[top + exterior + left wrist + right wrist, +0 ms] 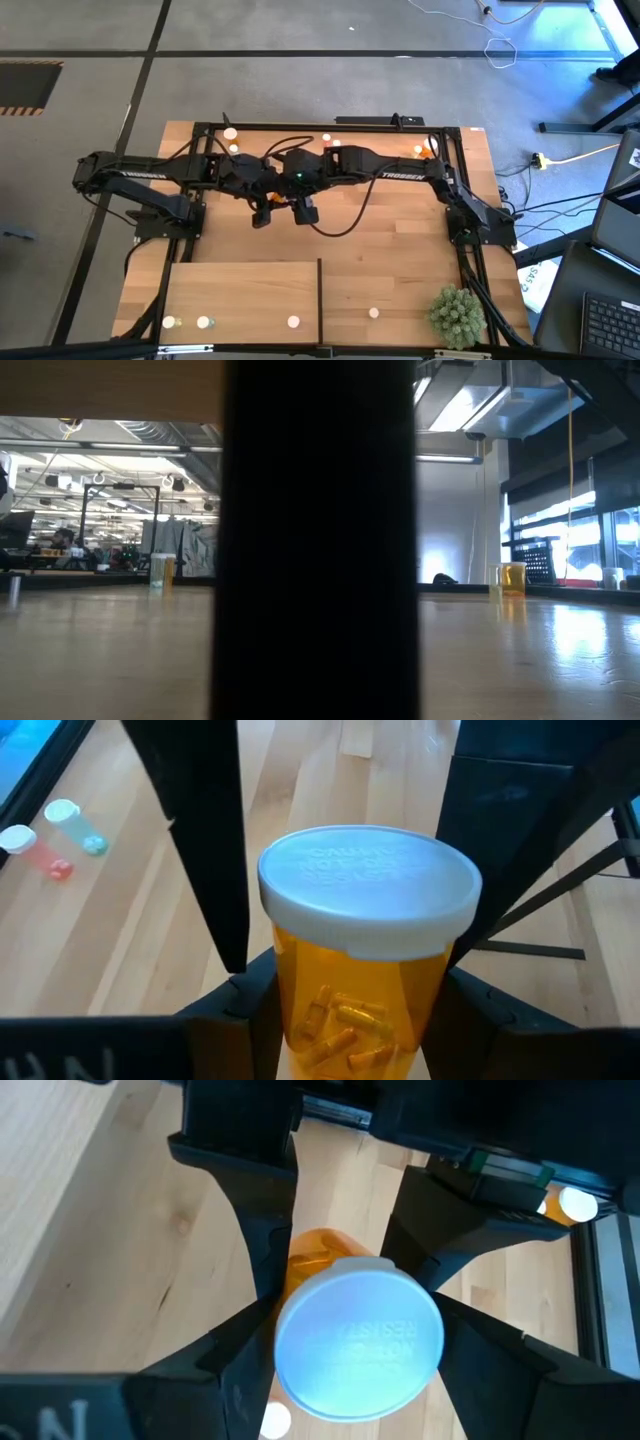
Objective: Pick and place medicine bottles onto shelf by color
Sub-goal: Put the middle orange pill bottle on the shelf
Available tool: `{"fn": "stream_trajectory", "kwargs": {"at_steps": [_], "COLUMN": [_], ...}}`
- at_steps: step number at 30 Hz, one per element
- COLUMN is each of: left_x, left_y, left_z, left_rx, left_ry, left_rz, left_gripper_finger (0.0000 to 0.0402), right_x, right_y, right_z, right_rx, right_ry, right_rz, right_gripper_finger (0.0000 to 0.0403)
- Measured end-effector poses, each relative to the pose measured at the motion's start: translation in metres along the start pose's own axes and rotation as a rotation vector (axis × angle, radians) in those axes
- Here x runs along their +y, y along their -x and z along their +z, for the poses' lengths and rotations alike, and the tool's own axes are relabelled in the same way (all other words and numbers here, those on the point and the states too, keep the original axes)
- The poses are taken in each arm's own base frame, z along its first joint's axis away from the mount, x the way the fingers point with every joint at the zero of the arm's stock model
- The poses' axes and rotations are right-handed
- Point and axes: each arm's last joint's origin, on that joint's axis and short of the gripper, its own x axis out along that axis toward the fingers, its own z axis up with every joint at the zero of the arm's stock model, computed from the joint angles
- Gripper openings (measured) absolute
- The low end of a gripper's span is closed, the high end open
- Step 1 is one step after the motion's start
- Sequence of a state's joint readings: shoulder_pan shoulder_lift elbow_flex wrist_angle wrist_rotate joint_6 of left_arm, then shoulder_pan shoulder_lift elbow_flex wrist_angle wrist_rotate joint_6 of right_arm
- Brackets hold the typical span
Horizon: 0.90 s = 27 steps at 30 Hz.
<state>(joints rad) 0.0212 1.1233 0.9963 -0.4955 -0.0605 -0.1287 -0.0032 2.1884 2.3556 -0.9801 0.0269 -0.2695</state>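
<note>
Planked tabletop (400, 240) carries both arms meeting at its centre: the left gripper (345, 1010) clamps an orange bottle (360, 990) with pills under a white cap, the right gripper (345, 1295) has its fingers around the same bottle. Toward 6 o'clock lies the pale shelf (240, 290), its divider (319, 295) upright; small bottles dot its near edge. Low view is blocked in the middle by a dark upright
</note>
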Motion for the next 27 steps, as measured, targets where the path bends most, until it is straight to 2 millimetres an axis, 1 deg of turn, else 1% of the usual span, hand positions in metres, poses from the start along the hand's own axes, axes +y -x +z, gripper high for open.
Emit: {"fn": "stream_trajectory", "kwargs": {"at_steps": [8,14,17,21,27], "left_x": [0.000,0.000,0.000,0.000,-0.005], "left_y": [0.002,0.004,0.010,0.016,0.037], "left_z": [0.002,0.002,0.003,0.003,0.002], "left_rx": [-0.013,-0.016,-0.036,-0.053,-0.101], "left_ry": [0.001,0.001,0.002,0.028,0.040], "left_rz": [-0.002,-0.002,-0.006,-0.011,-0.045], "left_gripper_finger": [0.0167,0.0166,0.0166,0.0166,0.0166], "right_x": [-0.001,-0.001,-0.002,-0.003,-0.004], "right_y": [0.018,0.024,0.033,0.052,0.077], "right_z": [0.001,0.001,0.001,0.004,0.005], "right_rx": [-0.006,-0.002,-0.004,-0.036,-0.066], "right_ry": [-0.002,-0.003,-0.004,-0.038,-0.058], "right_rz": [-0.002,0.000,-0.002,-0.012,-0.018], "right_gripper_finger": [0.0245,0.0245,0.0245,0.0245,0.0245]}}
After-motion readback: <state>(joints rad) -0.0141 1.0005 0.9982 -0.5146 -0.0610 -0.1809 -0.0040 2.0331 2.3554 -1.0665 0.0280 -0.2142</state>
